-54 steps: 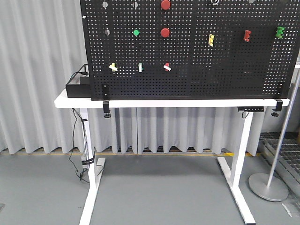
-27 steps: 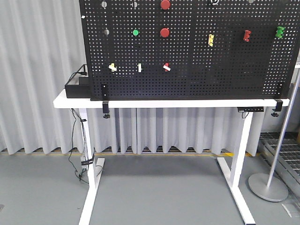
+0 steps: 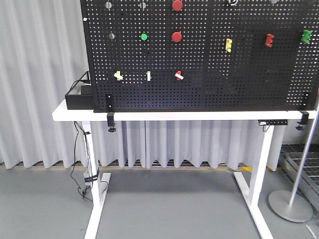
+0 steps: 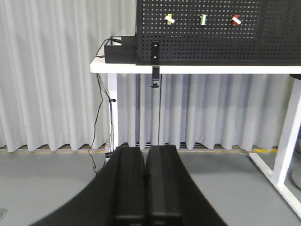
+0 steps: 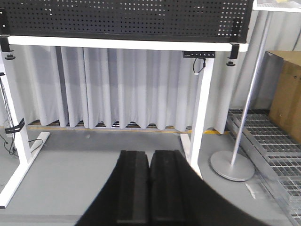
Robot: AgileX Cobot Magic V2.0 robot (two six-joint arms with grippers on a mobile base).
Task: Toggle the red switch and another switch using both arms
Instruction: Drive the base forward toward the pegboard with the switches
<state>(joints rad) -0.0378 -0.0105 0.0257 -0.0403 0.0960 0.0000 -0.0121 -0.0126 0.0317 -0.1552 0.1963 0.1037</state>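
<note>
Red switch and pale yellow switch: low on pegboard, above bench. I log left hand and right hand closed, empty, well short. Step: approach. Next: raise each to its lever.

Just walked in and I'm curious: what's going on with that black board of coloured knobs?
A two-armed robot faces a pegboard on a white table. It is meant to flip the small red switch and the pale yellow switch in the board's lower row, using both arms. Right now the left gripper and right gripper are both shut, holding nothing, low and well short of the board, so neither switch has been touched.
</note>
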